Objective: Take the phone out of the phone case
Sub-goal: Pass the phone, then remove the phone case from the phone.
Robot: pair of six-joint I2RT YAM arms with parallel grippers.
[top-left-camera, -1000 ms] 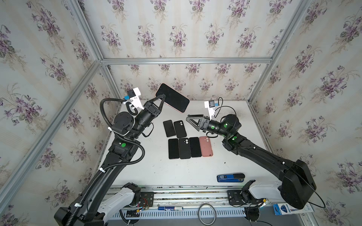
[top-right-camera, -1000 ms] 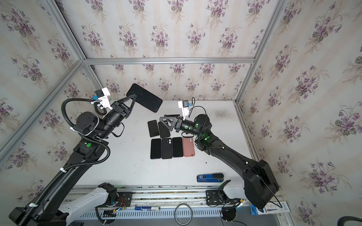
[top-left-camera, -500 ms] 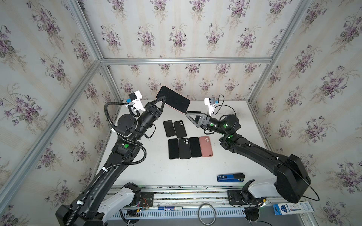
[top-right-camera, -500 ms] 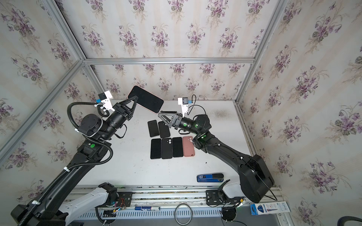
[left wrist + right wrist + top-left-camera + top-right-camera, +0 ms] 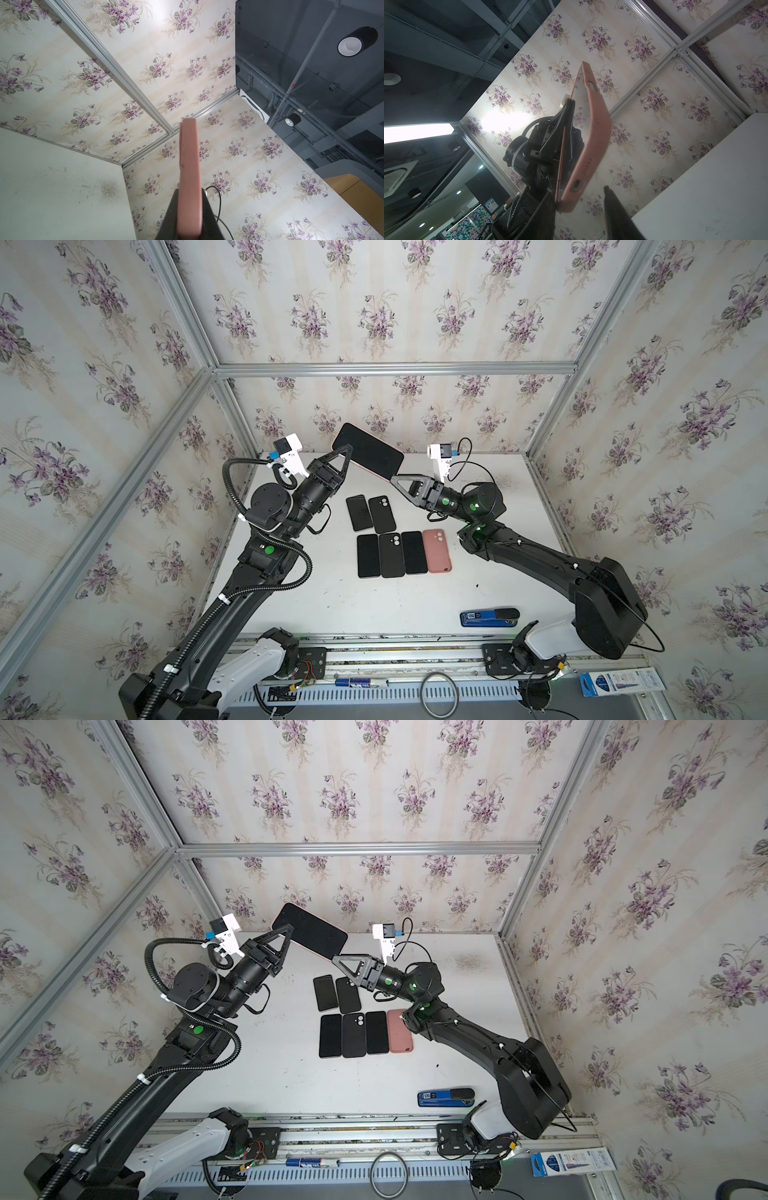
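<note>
Left hand (image 5: pixel 348 452) clamped on phone (image 5: pixel 370 450), raised above counter (image 5: pixel 332 605). Both top views: black screen. Right wrist view adds pink case (image 5: pixel 593 133) edge, cutouts, embossed marks unreadable. Right hand (image 5: pixel 578 192) part-open astride its corner, one jaw clear.
</note>
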